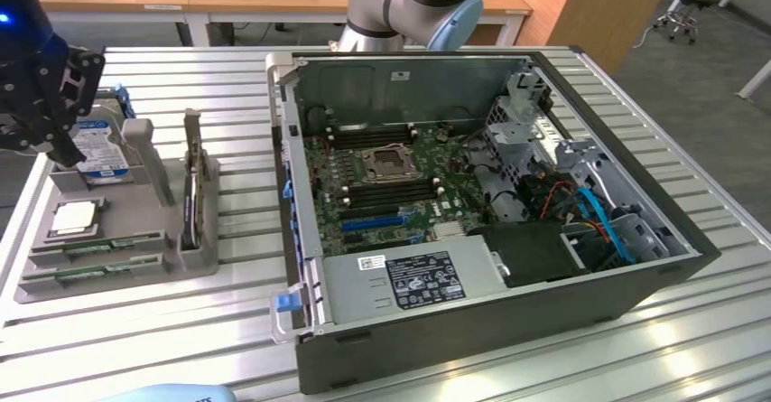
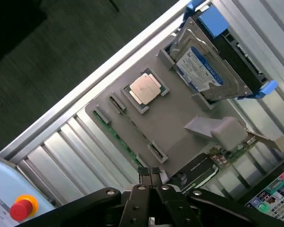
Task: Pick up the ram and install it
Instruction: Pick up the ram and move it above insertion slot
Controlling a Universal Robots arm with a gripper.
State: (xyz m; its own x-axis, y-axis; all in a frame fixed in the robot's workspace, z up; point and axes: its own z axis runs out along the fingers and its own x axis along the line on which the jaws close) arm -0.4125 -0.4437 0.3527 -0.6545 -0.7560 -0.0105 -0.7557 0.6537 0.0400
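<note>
A slatted metal table (image 1: 674, 330) (image 2: 85, 156) of long silvery ribs carries everything. Toward the exterior view's left, a flat grey holder tray (image 1: 133, 226) (image 2: 180, 118) lies directly on the slats. Just beside it, toward the exterior view's right, an open computer case (image 1: 506, 316) lies on its side and covers much of the table. A pale blue device (image 1: 169, 393) (image 2: 9, 198) shows at the near edge; whether it rests on the table cannot be told.

**Non-task stock, logged from my remote desk**

I count:
- one slatted aluminium table (image 1: 699, 330)
- one open black tower computer case (image 1: 482, 339), green motherboard (image 1: 361, 205) inside
- one grey plastic parts tray (image 2: 180, 118), holding a square silver-topped processor chip (image 2: 145, 88) and a blue-labelled hard drive (image 2: 199, 71)
- one round red button (image 2: 21, 208)
</note>
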